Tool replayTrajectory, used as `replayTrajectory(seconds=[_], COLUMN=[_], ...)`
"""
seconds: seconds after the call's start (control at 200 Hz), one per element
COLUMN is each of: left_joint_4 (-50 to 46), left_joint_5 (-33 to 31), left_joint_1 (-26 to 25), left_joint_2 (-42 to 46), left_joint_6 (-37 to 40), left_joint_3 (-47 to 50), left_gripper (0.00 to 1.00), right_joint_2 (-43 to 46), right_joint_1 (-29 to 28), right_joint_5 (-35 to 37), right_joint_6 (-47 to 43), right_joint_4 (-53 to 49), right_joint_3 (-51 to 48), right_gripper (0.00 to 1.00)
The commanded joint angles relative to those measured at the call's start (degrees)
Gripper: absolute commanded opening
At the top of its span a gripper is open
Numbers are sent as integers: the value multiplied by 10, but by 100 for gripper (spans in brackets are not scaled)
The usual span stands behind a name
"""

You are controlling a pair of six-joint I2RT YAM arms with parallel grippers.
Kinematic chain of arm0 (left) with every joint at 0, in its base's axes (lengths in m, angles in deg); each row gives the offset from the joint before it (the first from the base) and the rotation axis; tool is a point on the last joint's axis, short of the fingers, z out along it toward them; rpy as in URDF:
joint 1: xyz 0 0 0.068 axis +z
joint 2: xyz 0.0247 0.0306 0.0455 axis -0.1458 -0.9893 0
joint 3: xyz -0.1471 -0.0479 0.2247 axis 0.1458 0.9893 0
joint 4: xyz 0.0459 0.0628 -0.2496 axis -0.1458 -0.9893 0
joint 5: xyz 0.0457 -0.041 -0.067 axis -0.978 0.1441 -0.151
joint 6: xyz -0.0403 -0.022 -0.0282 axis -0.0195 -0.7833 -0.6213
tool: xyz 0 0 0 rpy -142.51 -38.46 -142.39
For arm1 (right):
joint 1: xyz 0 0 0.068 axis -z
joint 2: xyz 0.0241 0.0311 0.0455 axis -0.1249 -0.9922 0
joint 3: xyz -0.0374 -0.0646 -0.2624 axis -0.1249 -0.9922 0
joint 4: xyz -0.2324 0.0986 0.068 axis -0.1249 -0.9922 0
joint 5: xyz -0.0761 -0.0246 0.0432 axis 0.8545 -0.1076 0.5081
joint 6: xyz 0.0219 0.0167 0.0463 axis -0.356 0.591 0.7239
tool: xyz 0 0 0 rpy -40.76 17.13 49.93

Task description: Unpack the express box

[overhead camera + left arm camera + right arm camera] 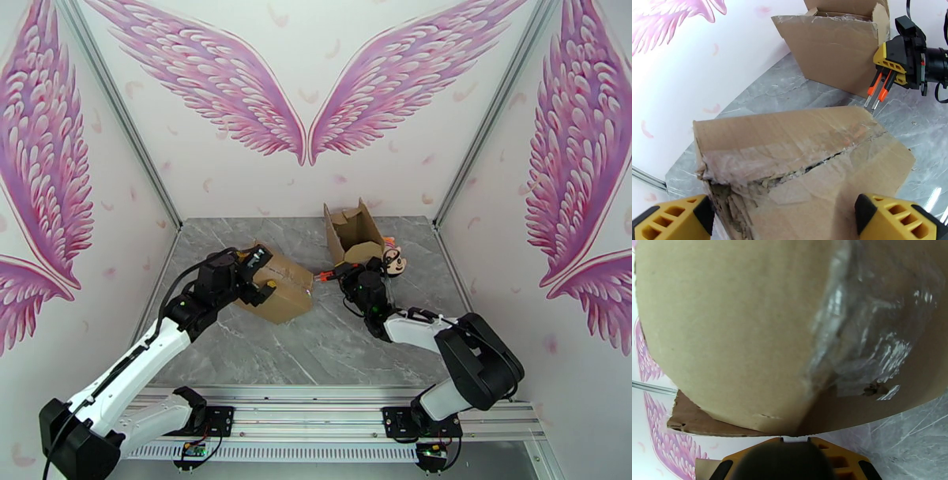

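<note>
The express box (283,290) is a brown carton lying left of centre on the grey table. In the left wrist view the express box (802,158) has clear tape over its top seam, and the seam is split along a ragged line. My left gripper (265,278) is open, its yellow fingers (675,219) standing on either side of the box's near end without clamping it. My right gripper (336,275) is at the box's right end, shut on an orange tool (879,89) with two metal tips that almost touch the box's far corner.
A second carton (354,229) stands open at the back, with a small doll (393,260) beside it. Taped cardboard (770,330) sits very close in front of the right wrist camera. Walls enclose the table on three sides.
</note>
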Motion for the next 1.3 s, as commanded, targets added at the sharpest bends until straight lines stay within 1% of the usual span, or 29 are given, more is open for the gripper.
replayTrajectory(seconds=[0.0, 0.1, 0.265, 0.435, 0.495, 0.56, 0.635, 0.795, 0.885, 1.029, 1.119, 1.189, 1.224, 1.294], left_joint_4=[-20, -18, -11, 41, 77, 97, 97, 80, 59, 11, -23, -48, -59, -70], left_joint_5=[11, 56, 119, 197, 210, 220, 210, 193, 155, 85, 60, 29, 29, 58], left_joint_1=[31, 74, 106, 113, 113, 113, 113, 115, 119, 134, 147, 156, 165, 182], left_joint_2=[-31, -39, -51, -66, -63, -61, -62, -67, -58, -33, -27, -31, -36, -48], left_joint_6=[-19, -81, -147, -254, -301, -328, -340, -344, -327, -287, -257, -252, -254, -259], left_joint_3=[12, 11, 12, 35, 56, 72, 82, 83, 73, 56, 39, 21, 11, -5], left_gripper=[99, 99, 99, 99, 99, 99, 99, 99, 99, 99, 99, 99, 99, 99], right_joint_2=[-10, -13, -16, -34, -45, -57, -67, -83, -79, -57, -57, -62, -66, -71], right_joint_1=[-7, -8, -7, -2, 3, 9, 11, 10, 10, 10, 10, 10, 10, 10], right_joint_5=[-43, -46, -50, -62, -61, -62, -65, -87, -80, -75, -78, -83, -84, -86], right_joint_6=[24, 25, 28, 42, 58, 71, 76, 80, 80, 64, 56, 54, 54, 56], right_joint_4=[66, 87, 126, 157, 176, 206, 226, 232, 231, 189, 176, 173, 174, 180], right_joint_3=[23, 22, 20, 22, 15, 9, 11, 22, 11, 4, 8, 13, 15, 17], right_gripper=[0, 0, 0, 0, 0, 0, 0, 0, 0, 0, 0, 0, 0, 0])
